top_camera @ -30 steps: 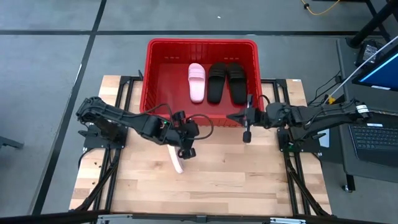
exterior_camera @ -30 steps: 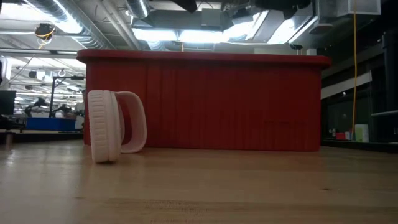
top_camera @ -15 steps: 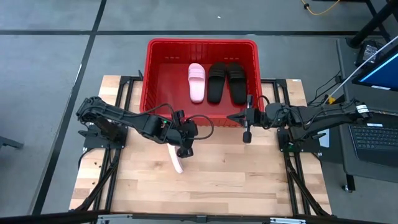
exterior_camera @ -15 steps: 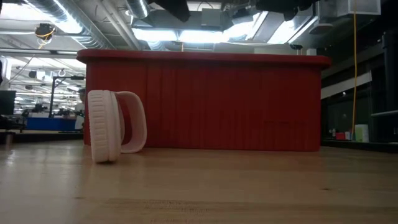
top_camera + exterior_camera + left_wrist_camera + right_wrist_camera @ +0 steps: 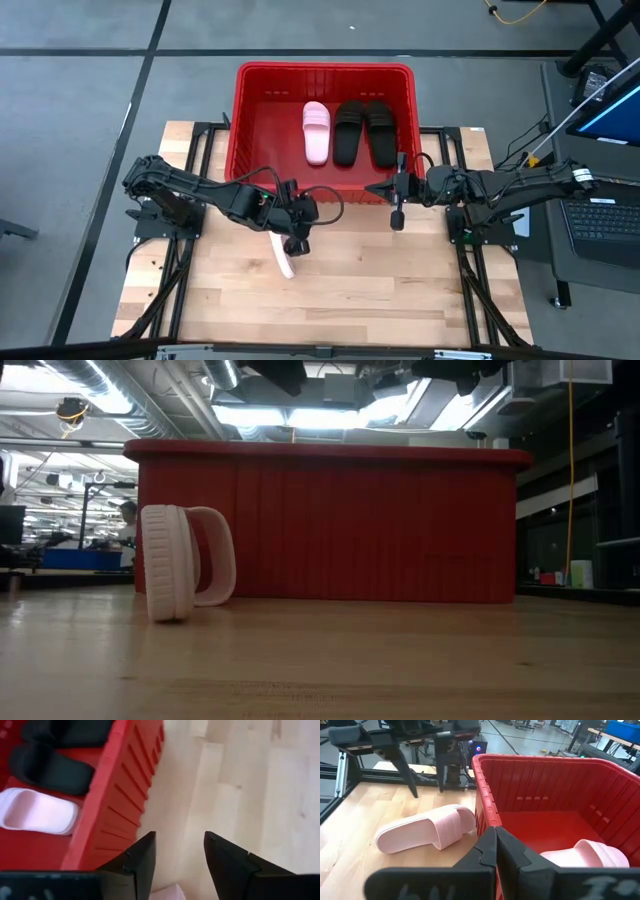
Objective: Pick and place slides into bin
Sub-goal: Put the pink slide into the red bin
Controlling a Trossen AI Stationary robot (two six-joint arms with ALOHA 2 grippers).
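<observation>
Pink sandal (image 5: 283, 257): on edge beside bin (image 5: 256, 72); likely light, flexible; grip strap.
Left gripper (image 5: 297, 243): parted, empty, above it.
Right gripper (image 5: 397, 220): closed, empty.

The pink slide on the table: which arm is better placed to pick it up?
Left. Its open tool hangs right over the pink slide, which stands on its edge. The right tool, shut, is farther away, near the bin.

left arm (image 5: 190, 190): matte black, jointed links, looping black cable | right arm (image 5: 510, 183): matte black, white label near base | fingers (image 5: 231, 865): dark, angular, tapered | frame: black struts
</observation>
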